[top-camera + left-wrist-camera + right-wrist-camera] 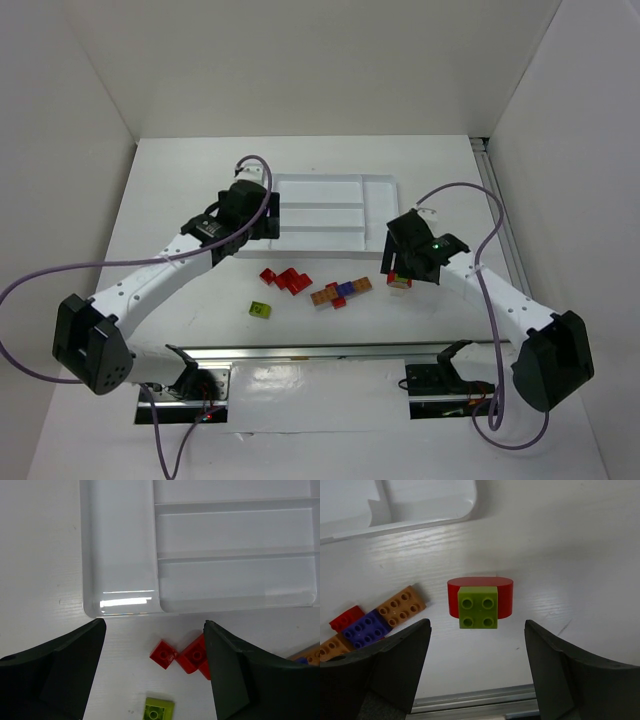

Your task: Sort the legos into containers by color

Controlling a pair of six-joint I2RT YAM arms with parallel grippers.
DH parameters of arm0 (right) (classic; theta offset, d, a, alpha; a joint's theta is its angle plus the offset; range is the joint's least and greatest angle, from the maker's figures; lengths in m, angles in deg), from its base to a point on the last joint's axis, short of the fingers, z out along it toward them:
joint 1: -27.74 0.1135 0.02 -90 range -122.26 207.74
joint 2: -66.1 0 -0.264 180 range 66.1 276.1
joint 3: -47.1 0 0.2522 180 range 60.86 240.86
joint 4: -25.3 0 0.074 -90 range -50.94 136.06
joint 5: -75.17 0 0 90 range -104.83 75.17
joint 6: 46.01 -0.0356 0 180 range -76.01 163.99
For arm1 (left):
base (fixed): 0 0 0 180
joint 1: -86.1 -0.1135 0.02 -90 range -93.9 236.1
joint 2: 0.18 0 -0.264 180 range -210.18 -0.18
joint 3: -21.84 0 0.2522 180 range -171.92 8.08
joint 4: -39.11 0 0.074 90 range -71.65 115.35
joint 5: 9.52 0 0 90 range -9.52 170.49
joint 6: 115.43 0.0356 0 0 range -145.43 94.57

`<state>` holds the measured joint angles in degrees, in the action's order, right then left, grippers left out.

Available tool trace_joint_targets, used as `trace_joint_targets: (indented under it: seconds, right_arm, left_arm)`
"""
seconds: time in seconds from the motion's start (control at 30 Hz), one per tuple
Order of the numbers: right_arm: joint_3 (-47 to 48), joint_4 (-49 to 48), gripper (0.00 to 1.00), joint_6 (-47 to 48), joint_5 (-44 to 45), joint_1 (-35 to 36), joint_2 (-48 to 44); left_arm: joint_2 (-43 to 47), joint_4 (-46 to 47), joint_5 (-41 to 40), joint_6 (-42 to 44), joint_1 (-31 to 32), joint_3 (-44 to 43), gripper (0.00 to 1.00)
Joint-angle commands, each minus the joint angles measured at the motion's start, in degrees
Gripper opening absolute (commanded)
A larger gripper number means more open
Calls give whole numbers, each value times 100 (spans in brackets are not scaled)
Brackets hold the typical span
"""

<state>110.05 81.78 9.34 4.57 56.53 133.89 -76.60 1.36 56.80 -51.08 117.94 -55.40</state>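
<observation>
The white tray [330, 210] lies at the table's middle back. My left gripper [258, 222] is open at the tray's near-left corner [120, 555], with red bricks [163, 654] and a lime brick [159, 710] in its view. In the top view the red bricks [285, 278] and the lime brick [261, 309] lie in front of the tray. My right gripper [477, 624] is open over a lime brick [478, 606] that is stacked on a rounded red brick [505, 595]. This stack also shows in the top view [399, 281]. Both grippers hold nothing.
A cluster of orange [401, 606], blue-purple [368, 628] and red [346, 618] bricks lies left of the right gripper, at the middle in the top view [342, 292]. A metal rail [320, 350] runs along the table's near edge. White walls enclose the table.
</observation>
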Motion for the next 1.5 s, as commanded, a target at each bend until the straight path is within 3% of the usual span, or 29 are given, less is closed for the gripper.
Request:
trace_joint_targets:
  seconds: [0.0,0.37,0.53,0.57,0.67,0.8,0.93,1.07,1.2,1.3,1.37,1.47]
  right_arm:
    - [-138,-194,82,-129,-6,21,129]
    - [-138,-562,69,108,134,21,551]
    - [-23,-563,54,161,134,21,674]
    - [-23,-563,44,161,47,21,674]
    - [125,-616,28,309,-85,21,674]
    - [871,-204,20,591,-33,21,674]
    - [1829,192,18,925,-741,-49,481]
    - [2358,140,18,1215,-1946,-304,244]
    - [2429,-176,18,1435,-3388,-638,94]
    - [2507,-176,18,1488,-4083,-805,94]
    - [2561,-176,18,1549,-4347,-963,94]
    - [2621,-124,18,1549,-5057,-1077,225]
  left_arm:
    - [-92,140,-40,60,25,-208,90]
    - [-277,87,-84,60,77,-323,90]
    - [-329,87,-154,60,77,-375,90]
    - [-329,87,-206,8,77,-375,90]
    - [-329,87,-260,7,77,-375,90]
    - [-382,87,-50,367,77,-559,97]
    - [-286,253,880,1034,77,-920,99]
    - [513,1263,3152,1860,77,-490,93]
    - [593,1266,4613,2125,77,-823,95]
    - [444,1142,5161,2248,130,-982,94]
    - [522,1359,5224,2249,200,-982,86]
    - [629,1423,4857,2441,630,-903,85]
